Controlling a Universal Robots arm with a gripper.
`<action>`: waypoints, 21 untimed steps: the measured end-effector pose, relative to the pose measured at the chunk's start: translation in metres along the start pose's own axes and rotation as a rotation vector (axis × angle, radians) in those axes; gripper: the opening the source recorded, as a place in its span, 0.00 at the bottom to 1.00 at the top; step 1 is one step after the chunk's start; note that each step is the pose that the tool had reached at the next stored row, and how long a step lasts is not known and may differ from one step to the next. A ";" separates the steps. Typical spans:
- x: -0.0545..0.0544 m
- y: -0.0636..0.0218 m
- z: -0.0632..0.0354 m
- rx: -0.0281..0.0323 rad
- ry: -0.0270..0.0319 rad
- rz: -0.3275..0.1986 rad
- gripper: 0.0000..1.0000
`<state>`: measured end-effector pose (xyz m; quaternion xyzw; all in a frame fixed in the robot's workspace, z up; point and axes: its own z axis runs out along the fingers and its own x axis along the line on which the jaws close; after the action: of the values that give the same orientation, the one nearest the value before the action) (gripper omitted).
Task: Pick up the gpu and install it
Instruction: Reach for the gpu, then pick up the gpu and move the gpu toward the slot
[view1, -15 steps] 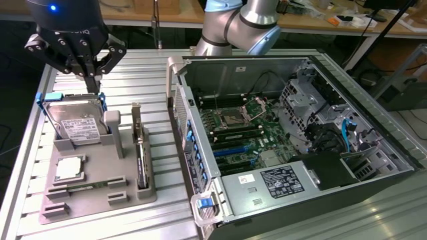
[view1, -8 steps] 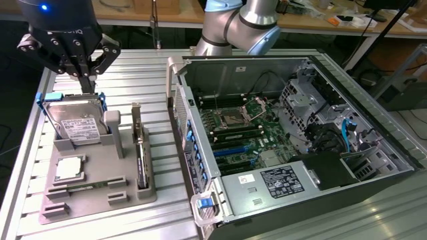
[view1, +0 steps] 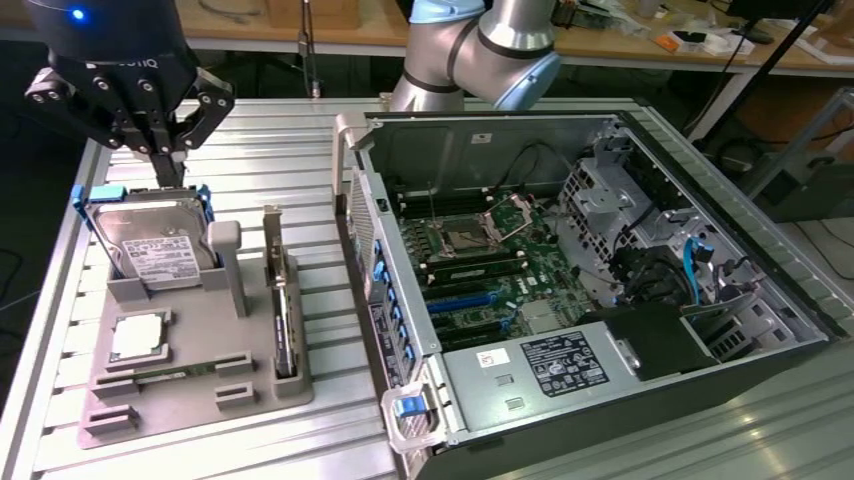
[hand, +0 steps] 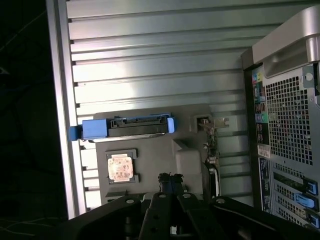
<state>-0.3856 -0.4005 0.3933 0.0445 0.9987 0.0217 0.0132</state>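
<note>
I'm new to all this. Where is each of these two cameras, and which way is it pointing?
Exterior view: sits off the arm, high above the table, looking down at the grey parts holder and the open computer case; a robot arm's joints and the shut hand show in it.
Wrist view: rides on the wrist, looking down past the hand's fingertips at the holder.
Shared: the hand, the hard drive, the gpu standing on edge in the holder, and the case.
</note>
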 end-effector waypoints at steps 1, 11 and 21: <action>-0.002 0.0002 0.0000 0.0000 0.0000 0.000 0.11; -0.045 -0.0016 0.0015 0.0003 0.0034 0.000 0.11; -0.065 -0.0068 0.0026 0.0004 0.0038 0.000 0.11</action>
<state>-0.3211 -0.4130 0.3920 0.0447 0.9987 0.0216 0.0113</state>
